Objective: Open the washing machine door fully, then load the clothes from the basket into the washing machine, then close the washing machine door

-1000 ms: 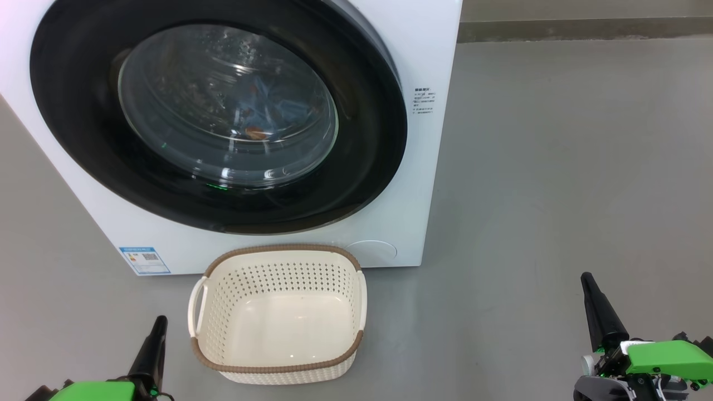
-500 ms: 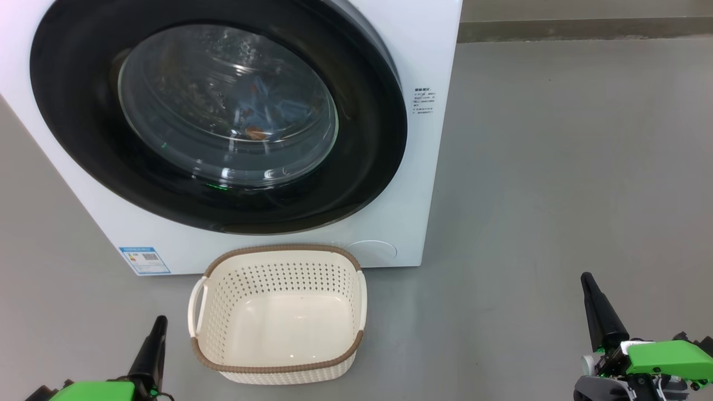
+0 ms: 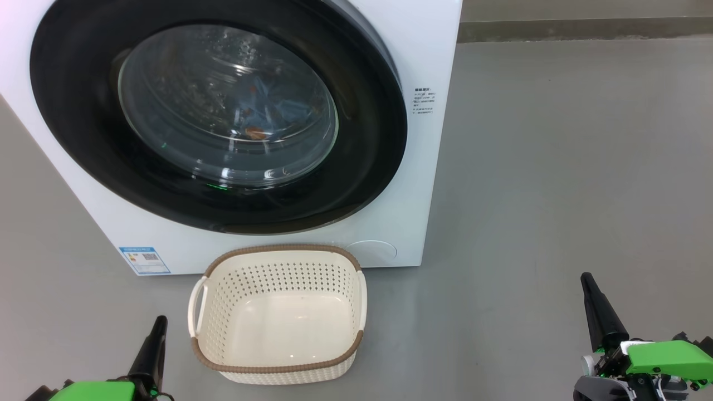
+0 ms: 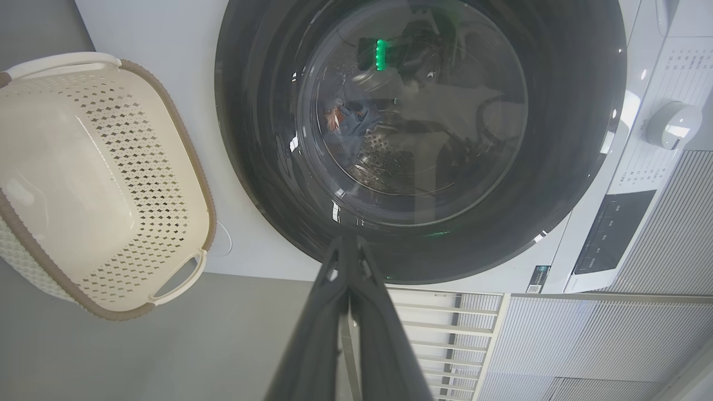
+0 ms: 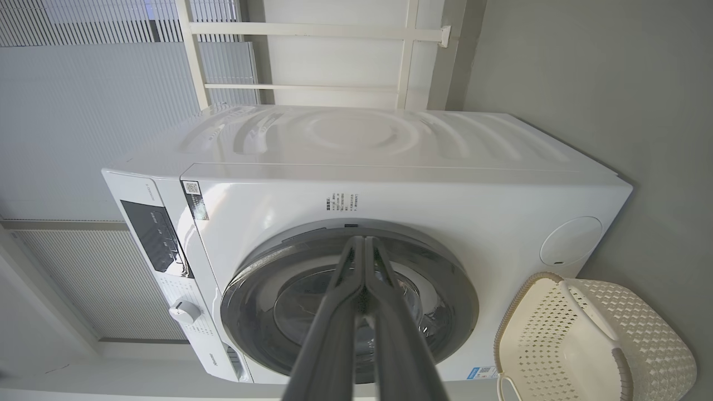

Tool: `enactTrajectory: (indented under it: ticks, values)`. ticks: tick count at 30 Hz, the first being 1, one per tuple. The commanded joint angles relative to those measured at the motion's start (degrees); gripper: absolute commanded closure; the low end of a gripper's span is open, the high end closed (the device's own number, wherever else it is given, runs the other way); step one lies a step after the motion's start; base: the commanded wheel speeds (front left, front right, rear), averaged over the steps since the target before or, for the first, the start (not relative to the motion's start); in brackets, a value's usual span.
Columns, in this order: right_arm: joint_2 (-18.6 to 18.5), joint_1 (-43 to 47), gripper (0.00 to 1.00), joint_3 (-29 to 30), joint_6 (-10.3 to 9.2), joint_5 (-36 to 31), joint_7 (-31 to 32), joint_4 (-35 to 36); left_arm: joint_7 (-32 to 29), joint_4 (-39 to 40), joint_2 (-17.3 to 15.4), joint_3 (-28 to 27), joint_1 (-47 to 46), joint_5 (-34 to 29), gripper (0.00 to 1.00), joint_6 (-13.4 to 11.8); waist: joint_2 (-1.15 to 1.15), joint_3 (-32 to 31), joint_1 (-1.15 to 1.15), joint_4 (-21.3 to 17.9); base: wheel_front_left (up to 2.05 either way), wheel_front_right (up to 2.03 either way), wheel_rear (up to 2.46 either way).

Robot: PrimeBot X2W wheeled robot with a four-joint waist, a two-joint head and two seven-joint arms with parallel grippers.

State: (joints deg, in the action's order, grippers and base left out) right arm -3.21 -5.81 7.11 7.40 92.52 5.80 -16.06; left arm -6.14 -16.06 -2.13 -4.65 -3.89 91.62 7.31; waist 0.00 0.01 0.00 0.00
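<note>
The washing machine door (image 3: 223, 111) is shut, the basket (image 3: 281, 248) sits near it, and our left gripper (image 3: 160, 322) and right gripper (image 3: 586, 278) have jaws together.

I saw a smooth grey floor (image 3: 557, 167) under soft, even light, a darker skirting strip (image 3: 585, 29) along the far wall, and pale ribbed blinds (image 5: 72, 111) beside a white frame (image 5: 312, 29).

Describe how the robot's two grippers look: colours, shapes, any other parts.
The left gripper and the right gripper each have two long, dark, matte fingers that taper to a slim point. Each rises from a bright green housing. The right one's base also has a small white block, a rounded grey metal body and black knobs.
</note>
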Motion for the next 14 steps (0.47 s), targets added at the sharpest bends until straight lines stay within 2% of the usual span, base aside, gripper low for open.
enactTrajectory:
  ticks: [1,14]
  values:
    - [-0.1,-0.8,1.00,-1.1,0.09,0.1,0.3,1.7,-0.4,1.7,-0.8,-2.0,-2.8,0.5,1.00,0.1,0.00,0.0,0.00,0.0,0.00,0.00,0.00]
    - [-0.1,-0.8,1.00,-1.0,0.09,0.0,0.3,1.7,-0.4,1.7,-0.8,-2.0,-2.8,0.5,1.00,0.1,0.00,0.0,0.00,0.0,0.00,0.00,0.00]
